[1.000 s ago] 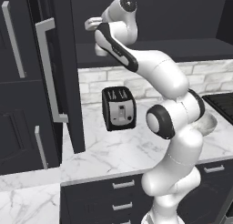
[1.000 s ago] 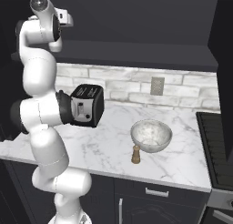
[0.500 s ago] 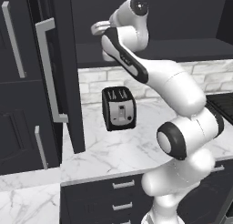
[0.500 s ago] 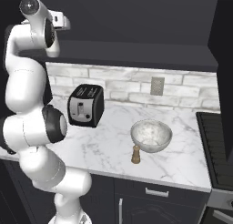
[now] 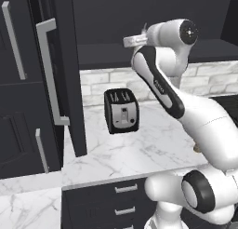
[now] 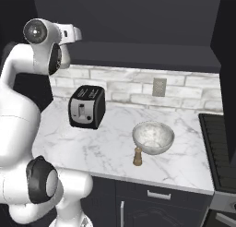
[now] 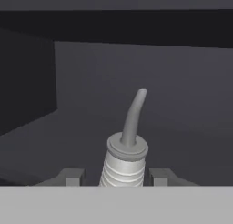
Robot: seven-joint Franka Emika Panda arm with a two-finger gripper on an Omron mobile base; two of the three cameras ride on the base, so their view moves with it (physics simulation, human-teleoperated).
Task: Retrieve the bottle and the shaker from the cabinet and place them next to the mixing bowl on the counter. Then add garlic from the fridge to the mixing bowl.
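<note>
One bottle (image 7: 126, 145), pinched between the gripper (image 7: 116, 176) fingers in front of the dark cabinet (image 7: 136, 59), nozzle up. One shaker (image 6: 137, 156) stands just beside the one bowl (image 6: 153, 137) on the counter (image 6: 92, 147); the left base view adds the open door (image 5: 60, 74)

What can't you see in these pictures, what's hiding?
- The bottle's round body: in the hand view, cut off at the bottom edge; its neck and nozzle show between the hand's fingers.
- The hand: in the left base view, its fingertips are hidden behind the arm.
- The shaker: in the right base view, too small for detail beside the mixing bowl.
</note>
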